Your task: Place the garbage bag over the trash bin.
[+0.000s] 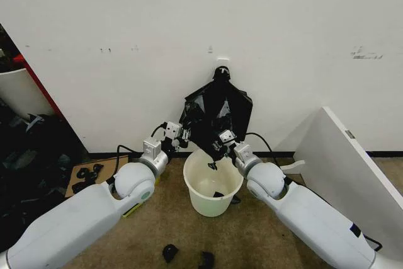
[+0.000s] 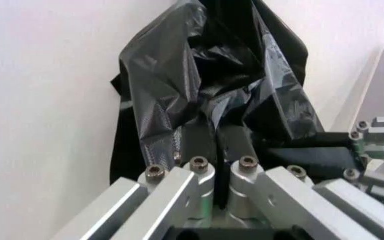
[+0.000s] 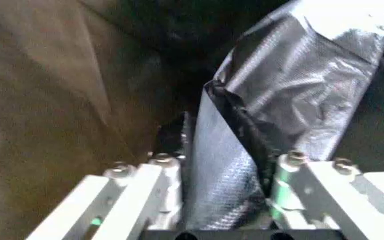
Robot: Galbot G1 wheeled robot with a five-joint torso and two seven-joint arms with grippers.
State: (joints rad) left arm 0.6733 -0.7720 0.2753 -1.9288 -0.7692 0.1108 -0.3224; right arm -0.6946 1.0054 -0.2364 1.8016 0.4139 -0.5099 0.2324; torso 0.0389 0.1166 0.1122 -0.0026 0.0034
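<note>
From the head view, we hold the garbage bag (image 1: 214,114) above the trash bin (image 1: 213,184), left gripper (image 1: 178,134) and right gripper (image 1: 225,140) each at a lower edge, likely to spread its mouth.

In our left wrist view, fingers (image 2: 235,150) are clamped on film.

In the right wrist view, film runs between the fingers (image 3: 282,172), which are still closing, not yet gripping.

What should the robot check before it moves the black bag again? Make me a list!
1. Left hand gripping the bag: ok, shut on it.
2. Right hand gripping the bag: not yet, plastic between its still-closing fingers.
3. Bag above the bin: ok, hanging over its far rim.
4. Bag mouth open: not ok, bunched.
5. Bag over the rim: not ok.
6. Bin upright: ok.
</note>
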